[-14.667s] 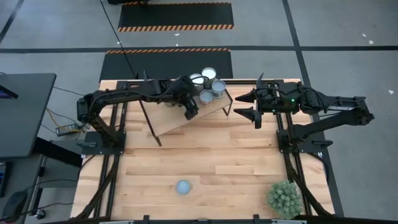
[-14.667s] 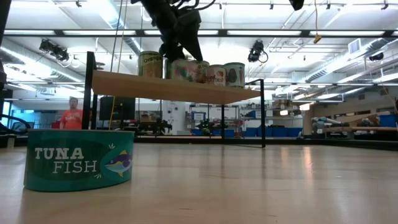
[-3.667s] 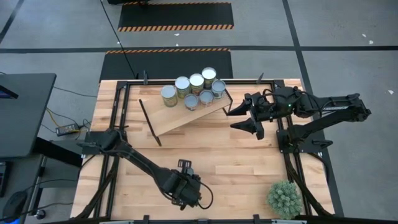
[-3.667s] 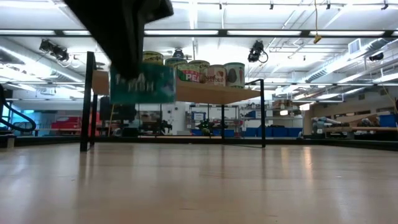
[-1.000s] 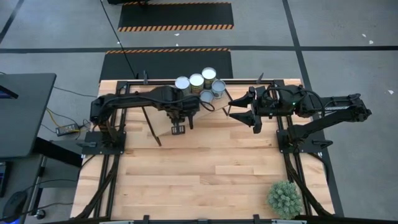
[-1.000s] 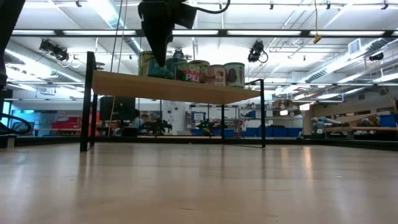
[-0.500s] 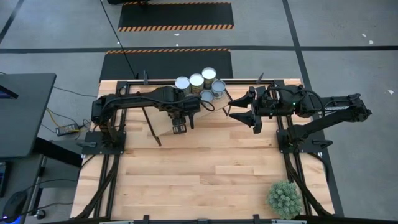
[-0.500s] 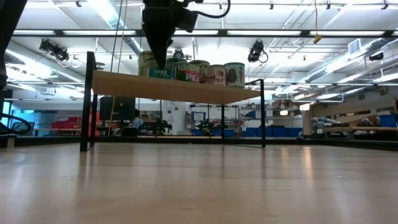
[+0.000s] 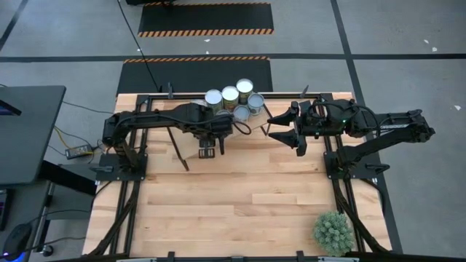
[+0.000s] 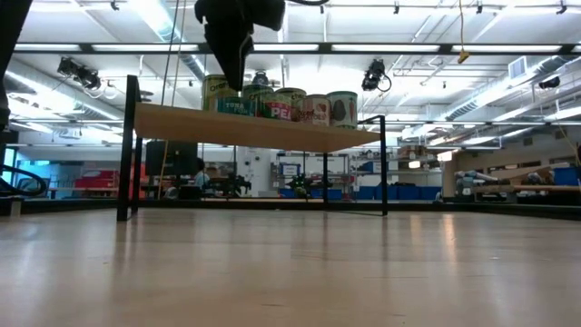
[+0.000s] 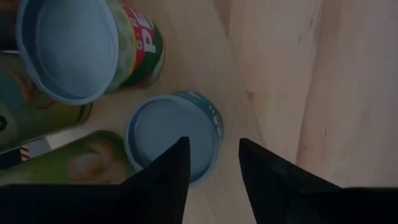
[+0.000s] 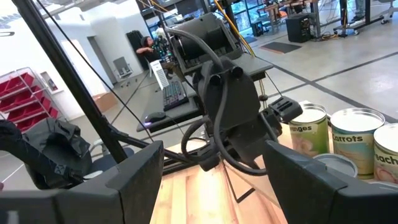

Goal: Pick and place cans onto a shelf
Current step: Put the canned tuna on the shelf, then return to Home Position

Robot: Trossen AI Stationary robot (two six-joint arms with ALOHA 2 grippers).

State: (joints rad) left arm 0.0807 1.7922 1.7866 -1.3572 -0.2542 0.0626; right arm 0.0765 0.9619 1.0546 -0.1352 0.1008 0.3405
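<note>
The left gripper [image 9: 212,143] hangs over the shelf [image 9: 191,145], at about 11 o'clock on the table [image 9: 240,196]. Its fingers [image 11: 163,180] are spread and hold nothing. In the left wrist view the flat tuna can [image 11: 174,135] sits on the shelf board just beyond the fingertips, apart from them, close beside a taller can with a red-and-green label [image 11: 87,46].

At 12 o'clock the other cans [image 9: 231,100] stand bunched on the shelf's far end; in the low view they form a row [image 10: 281,103] along the board.

The right gripper [image 9: 283,129] waits at about 1 o'clock, just right of the shelf, fingers [image 12: 137,180] spread wide and empty.

At 5 o'clock stands a green plant [image 9: 333,231].
</note>
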